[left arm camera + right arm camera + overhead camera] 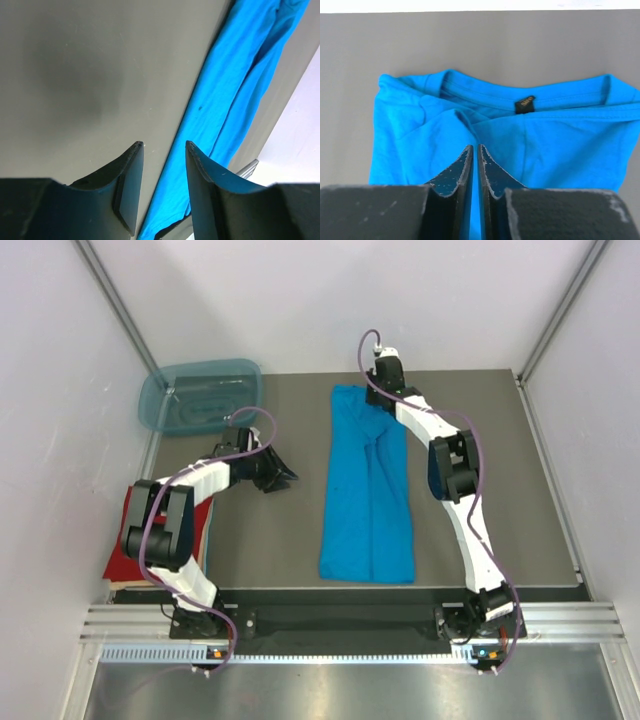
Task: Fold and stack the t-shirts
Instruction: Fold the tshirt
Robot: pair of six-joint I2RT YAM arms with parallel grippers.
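The turquoise t-shirt (366, 502) is lying in the middle of the table (262, 540), folded lengthwise into 1 long narrow strip, with its collar at the far end and its hem reaching toward the arm bases. The red t-shirt (124, 552) is sitting as a flat rectangle at the near left edge, partly under the left arm and well apart from the turquoise one. The right gripper (474, 147) is hanging over the collar end, just short of the neck label (525, 104). Its 2 fingers are pressing almost together, and I cannot tell whether any cloth is caught between them. The left gripper (164, 144) is hovering over bare table just beside the strip's left edge with its fingers spread and nothing between them. The shirt looks light, limp and non-slippery, so it is likely going to sag and unfold if lifted from 1 point. The better hold is probably at the 2 collar-end corners, pinching all layers together, so the end can be carried over toward the hem. A translucent tub (200, 400) is resting at the far left corner.
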